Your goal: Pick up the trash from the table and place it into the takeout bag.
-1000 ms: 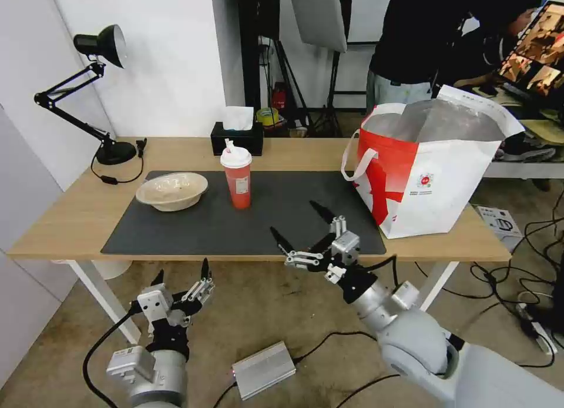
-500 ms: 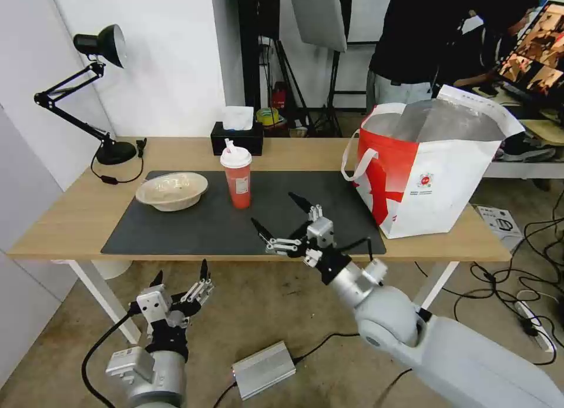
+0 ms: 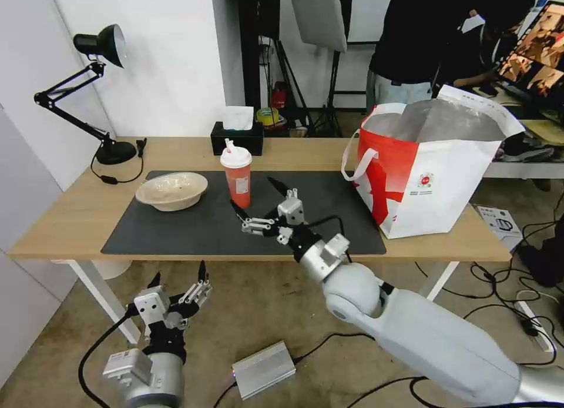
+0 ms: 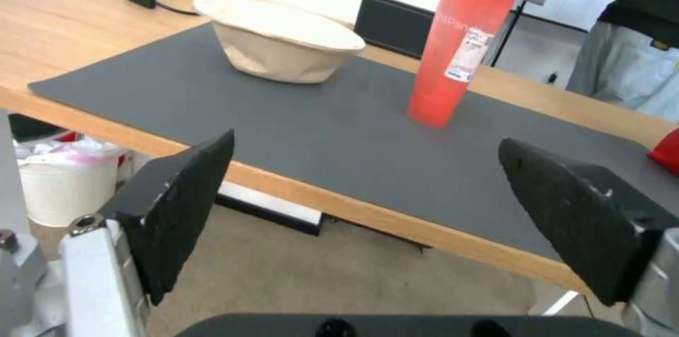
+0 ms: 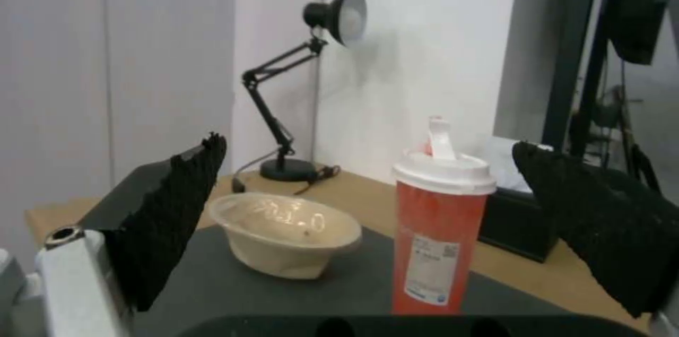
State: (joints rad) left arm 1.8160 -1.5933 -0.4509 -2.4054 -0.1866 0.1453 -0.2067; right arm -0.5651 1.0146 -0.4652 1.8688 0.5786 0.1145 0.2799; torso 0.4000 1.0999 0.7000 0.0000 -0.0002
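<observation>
The right gripper (image 3: pixel 262 203), jaws wide open and empty, hung beside the cup (image 3: pixel 237 176); a bump could tip it.

Red cup (image 5: pixel 436 236) between spread fingers (image 5: pixel 173 209), beige bowl (image 5: pixel 286 239) beside.

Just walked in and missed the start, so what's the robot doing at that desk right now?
The robot is clearing trash into the takeout bag, which stands open at the table's right end. Its right hand is open above the dark mat, reaching toward the red drink cup without touching it. The beige bowl sits left of the cup, untouched. The left hand is open and parked below the table's front edge.
</observation>
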